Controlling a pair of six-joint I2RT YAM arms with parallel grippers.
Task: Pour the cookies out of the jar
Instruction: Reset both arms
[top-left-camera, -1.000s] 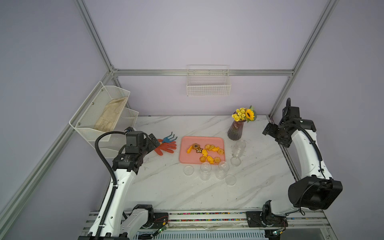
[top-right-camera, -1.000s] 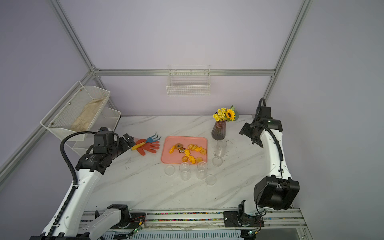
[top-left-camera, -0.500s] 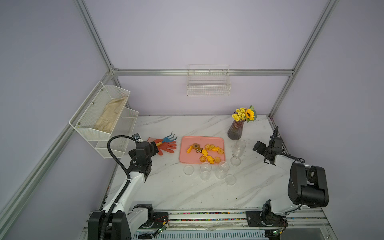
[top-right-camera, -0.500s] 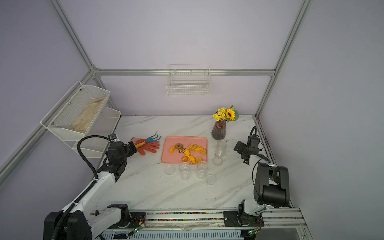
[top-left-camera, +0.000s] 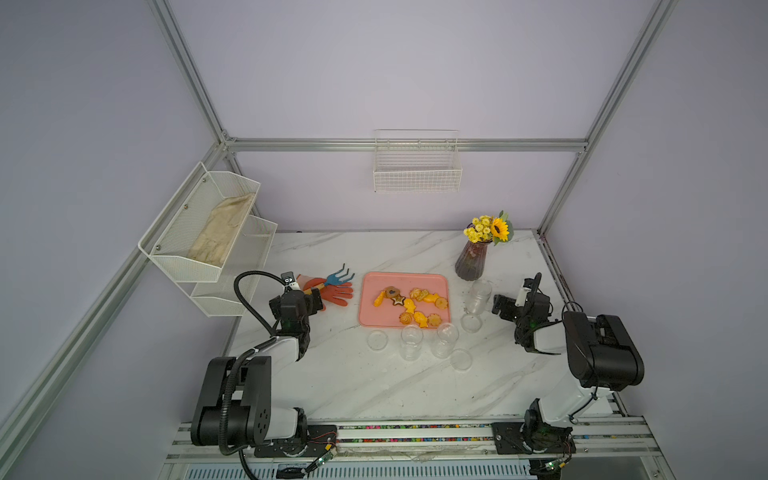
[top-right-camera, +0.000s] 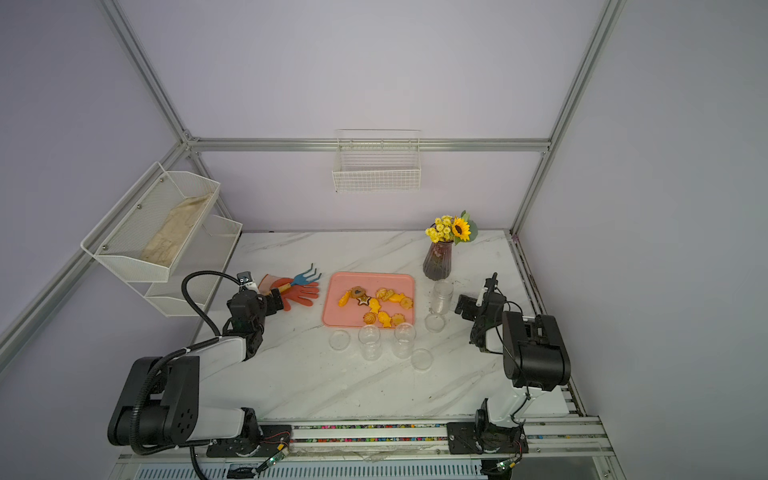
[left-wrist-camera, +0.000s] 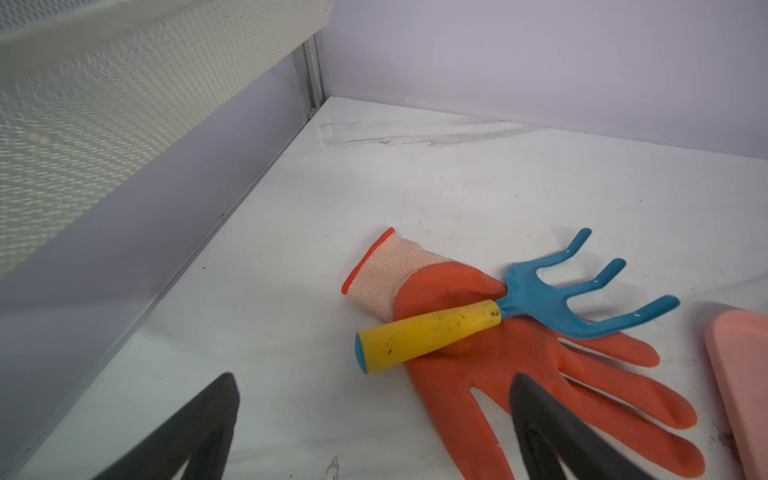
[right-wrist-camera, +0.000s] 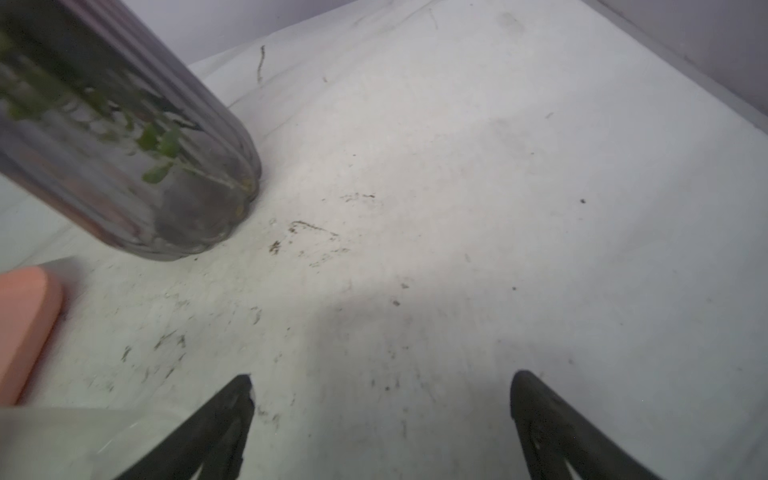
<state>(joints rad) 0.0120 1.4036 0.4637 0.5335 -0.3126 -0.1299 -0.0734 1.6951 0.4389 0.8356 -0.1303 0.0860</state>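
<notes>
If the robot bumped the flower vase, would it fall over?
Probably not easily: the vase widens toward its base. A hard push up high might tip it anyway, since flowers sit on top. It looks like ribbed glass, so likely breakable.

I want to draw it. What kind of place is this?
Probably a robot test booth, not a real kitchen: a left arm and right arm mounted at a marble table, a metal frame around plain walls, cookies on a pink tray.
</notes>
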